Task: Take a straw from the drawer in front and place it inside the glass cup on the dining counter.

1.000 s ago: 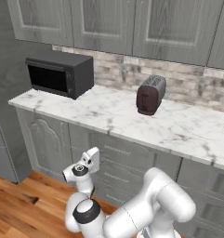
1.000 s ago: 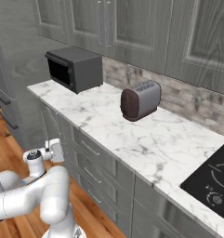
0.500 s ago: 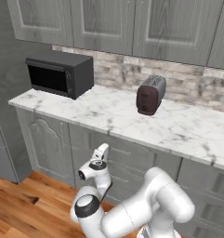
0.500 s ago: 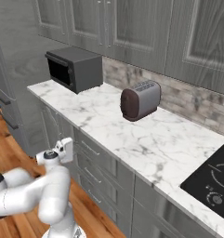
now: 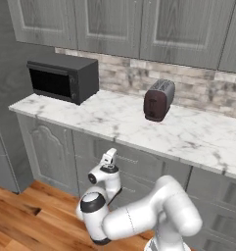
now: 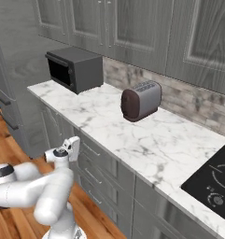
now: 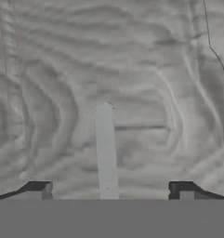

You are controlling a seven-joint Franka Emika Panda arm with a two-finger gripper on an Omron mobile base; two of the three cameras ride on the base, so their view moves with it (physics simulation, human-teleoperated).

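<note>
1. Gripper (image 7: 106, 188): fingers (image 7: 36, 188) spread wide, nothing between them. In the hand view the handle (image 7: 104, 148) runs between the two tips, close ahead. In the left base view the gripper (image 5: 108, 158) is raised against the cabinet front, just under the desk edge.
2. Drawer (image 5: 139, 164): grey panelled front, shut, below the marble desk (image 5: 188, 135). Judged the step in hand: closing on the handle to pull the drawer open.
3. Handle: slim pale bar, standing off the drawer front. Judged rigid and smooth; best taken at its middle so the drawer draws straight and the fingers do not slide along the bar.
4. Straw: presumably inside the shut drawer; hidden. Judged very light, thin and easily rolled or crushed; to be pinched gently near mid-length, across its width.
5. Cup and dining counter: elsewhere; placement comes late in the task.
6. Microwave (image 5: 63, 78): dark, on the desk at the left end, against the brick backsplash.
7. Toaster (image 5: 158, 99): dark brown, on the desk, well apart from the microwave.
8. Cooktop (image 6: 214, 179): black, set into the desk at the right end.
9. Risk, judged: fingers shutting beside the bar, or slipping off it during the pull.
</note>
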